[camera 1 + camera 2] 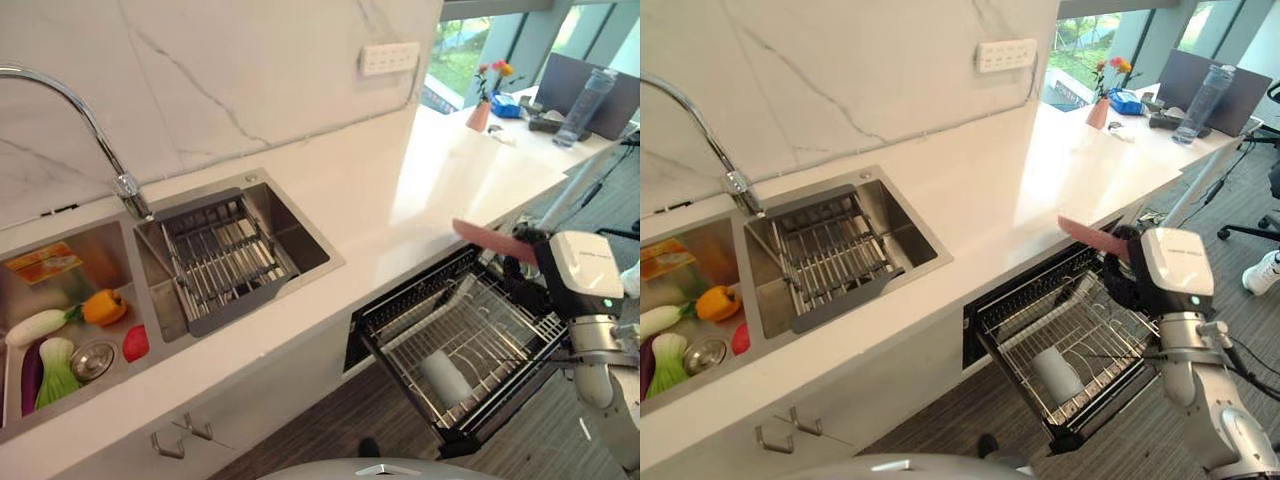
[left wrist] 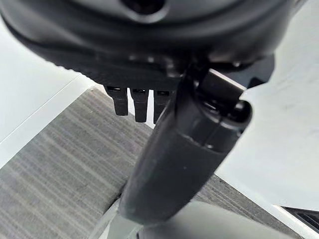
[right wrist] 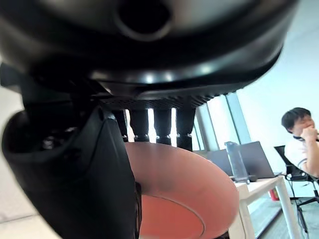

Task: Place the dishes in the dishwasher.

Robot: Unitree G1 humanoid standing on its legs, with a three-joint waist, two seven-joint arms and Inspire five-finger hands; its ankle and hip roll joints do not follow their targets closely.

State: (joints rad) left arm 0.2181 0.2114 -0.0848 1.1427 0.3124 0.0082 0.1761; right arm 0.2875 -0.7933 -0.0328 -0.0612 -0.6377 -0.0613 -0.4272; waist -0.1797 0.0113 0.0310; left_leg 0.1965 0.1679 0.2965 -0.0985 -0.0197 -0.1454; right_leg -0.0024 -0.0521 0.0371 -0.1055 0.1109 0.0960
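Salmon-pink and shallow, the plate [image 3: 184, 191] sits clamped in my right hand [image 1: 1127, 270], fingers [image 3: 162, 124] straight along its back and my thumb [image 3: 75, 164] pressing the front near the rim. I carry it steeply tilted, its free edge pointing away from my palm toward the bench [image 1: 400, 190], and I judge that grip at one edge leaves the rest of the rim free to slide down between wires once I tip it upright.

Right below my right hand the dishwasher rack [image 1: 470, 345] is pulled out from under the bench, so the plate hangs above the back part of that wire basket, close to the bench edge. A pale cup [image 1: 443, 378] already lies on its side in the rack, below and nearer my body than my hand; I would keep the plate to the empty wires away from it.

Far off to the other side of my hand, the sink [image 1: 290, 235] holds a dark draining basket [image 1: 215, 255], and the basin beyond it holds vegetables [image 1: 60, 340]; neither plays a part in this step.

My left hand [image 2: 139, 102] hangs over grey striped floor [image 2: 55, 164], fingers hanging loosely straight, holding nothing.

In my right wrist view a seated person [image 3: 301, 134] shows well beyond the plate, by a desk.
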